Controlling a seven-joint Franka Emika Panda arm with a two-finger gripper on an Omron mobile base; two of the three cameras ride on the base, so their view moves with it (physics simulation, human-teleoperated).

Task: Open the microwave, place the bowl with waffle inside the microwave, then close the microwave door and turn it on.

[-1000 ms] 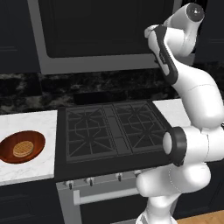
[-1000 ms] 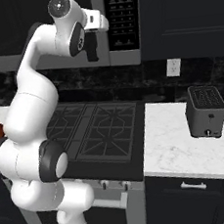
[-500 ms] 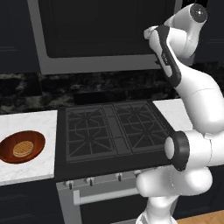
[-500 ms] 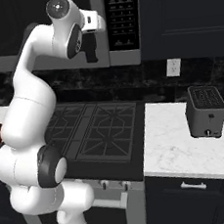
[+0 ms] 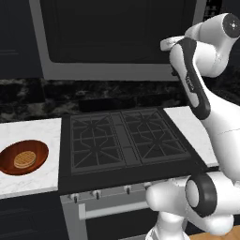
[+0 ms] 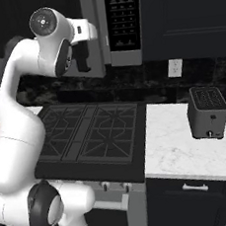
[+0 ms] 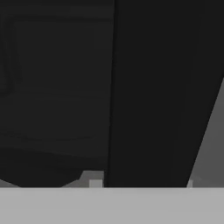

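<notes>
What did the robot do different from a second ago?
Not much: the end effector stayed up at the microwave door, by its right edge, and its fingers closed in a bit, maybe around the handle, though that is too dark to tell. The door is now slightly open. The bowl with the waffle has not moved.

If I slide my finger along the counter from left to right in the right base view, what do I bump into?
The robot arm → the black stove → the bare white counter → the small dark toaster.
</notes>
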